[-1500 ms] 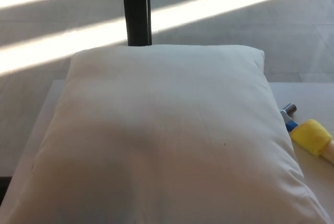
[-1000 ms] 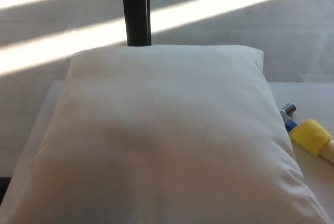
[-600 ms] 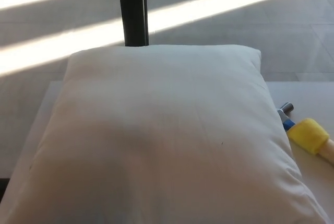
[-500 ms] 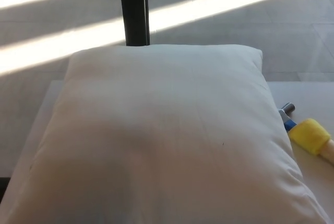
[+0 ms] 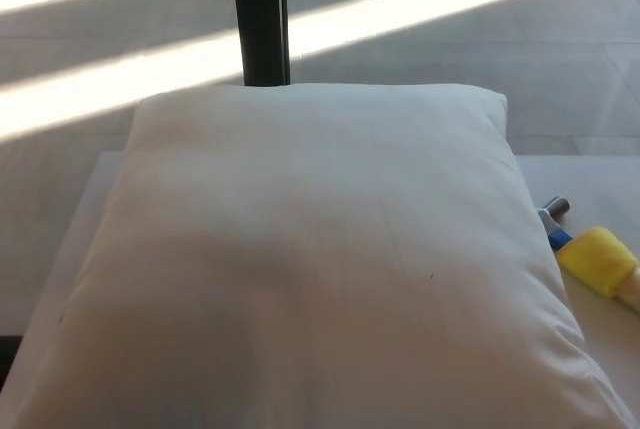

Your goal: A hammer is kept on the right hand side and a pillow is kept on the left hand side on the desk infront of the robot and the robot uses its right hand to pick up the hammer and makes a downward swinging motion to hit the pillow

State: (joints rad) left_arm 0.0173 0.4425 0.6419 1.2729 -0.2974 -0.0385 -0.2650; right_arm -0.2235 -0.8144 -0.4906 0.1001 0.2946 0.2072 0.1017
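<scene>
Neither hand shows, so their state cannot be told. On the counter (image 5: 600,184), the hammer (image 5: 596,261) lies just right of the pillow (image 5: 310,259), its handle running off the right edge, nearer the right arm.

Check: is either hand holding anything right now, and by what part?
Nothing is held in view. Neither hand shows; the hammer lies on the desk beside the pillow.

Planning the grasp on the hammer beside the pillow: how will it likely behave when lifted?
The hammer probably stays stiff. Its yellow part looks soft, like foam or rubber, so it may be light and grippy rather than slippery. Part of it runs out of frame and under the pillow, so its balance is hard to judge.
</scene>
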